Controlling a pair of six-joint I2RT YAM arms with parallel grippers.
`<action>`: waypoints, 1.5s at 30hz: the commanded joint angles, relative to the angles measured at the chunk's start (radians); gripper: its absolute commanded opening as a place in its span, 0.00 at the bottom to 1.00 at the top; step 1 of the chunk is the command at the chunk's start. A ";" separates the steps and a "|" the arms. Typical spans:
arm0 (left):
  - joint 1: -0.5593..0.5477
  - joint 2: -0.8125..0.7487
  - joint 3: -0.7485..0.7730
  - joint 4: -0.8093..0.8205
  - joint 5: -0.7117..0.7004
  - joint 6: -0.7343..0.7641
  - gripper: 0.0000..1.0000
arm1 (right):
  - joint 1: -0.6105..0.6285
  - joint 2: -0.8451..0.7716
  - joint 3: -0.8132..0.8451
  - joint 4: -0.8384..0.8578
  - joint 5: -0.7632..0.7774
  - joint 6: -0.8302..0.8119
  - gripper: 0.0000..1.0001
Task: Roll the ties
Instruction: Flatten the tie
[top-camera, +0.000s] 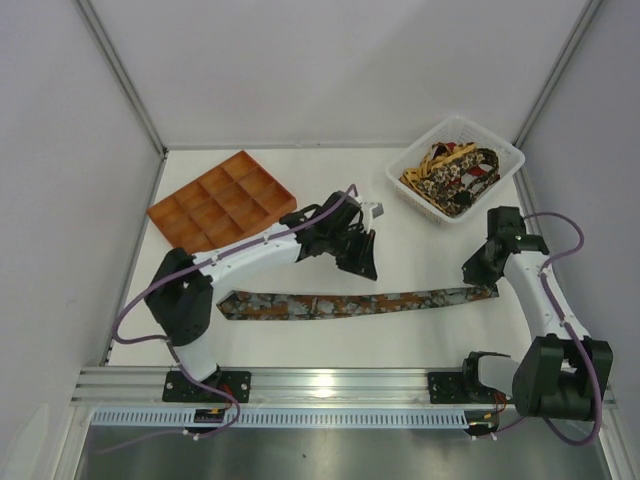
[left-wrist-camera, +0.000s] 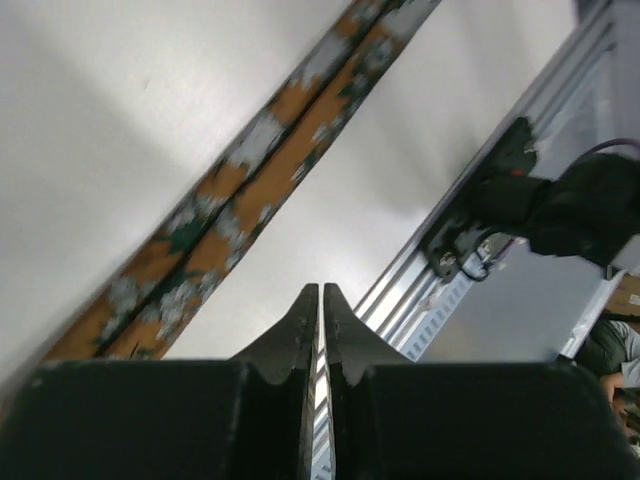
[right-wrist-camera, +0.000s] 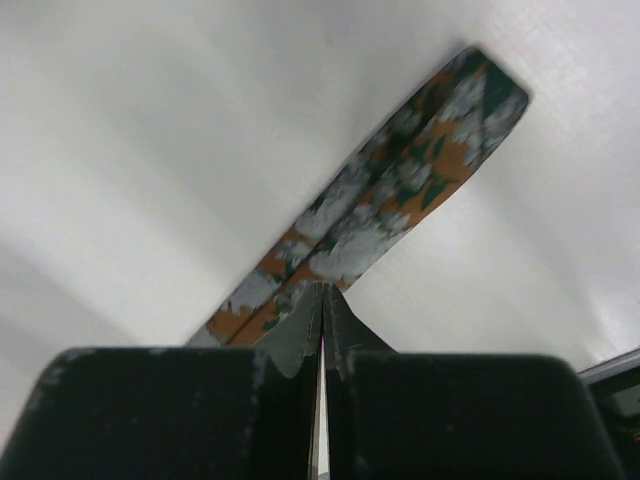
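One tie (top-camera: 340, 304) lies flat and stretched out across the table, patterned in brown, rust-orange and grey-white. My left gripper (top-camera: 362, 262) hangs above its middle, a little behind it. In the left wrist view the tie (left-wrist-camera: 250, 170) runs diagonally ahead of the left gripper (left-wrist-camera: 321, 290), whose jaws stand only a hairline apart with nothing between them. My right gripper (top-camera: 482, 283) is at the tie's right end. In the right wrist view the right gripper (right-wrist-camera: 323, 288) is shut with its tips over the tie (right-wrist-camera: 400, 190); no pinch on the fabric shows. More ties (top-camera: 455, 172) are piled in the basket.
A white basket (top-camera: 500, 150) stands at the back right and an orange compartment tray (top-camera: 222, 205) at the back left. An aluminium rail (top-camera: 330, 382) runs along the near edge; white walls close in the sides and the back.
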 joint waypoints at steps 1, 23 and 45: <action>0.008 0.097 0.174 0.003 0.155 0.079 0.10 | 0.100 -0.082 -0.027 -0.041 -0.050 0.064 0.00; -0.041 0.536 0.468 -0.015 0.042 0.018 0.11 | 0.614 -0.032 -0.319 0.172 0.006 0.278 0.00; -0.032 0.581 0.517 -0.180 -0.091 0.018 0.08 | 0.620 0.203 -0.176 0.258 0.034 0.211 0.00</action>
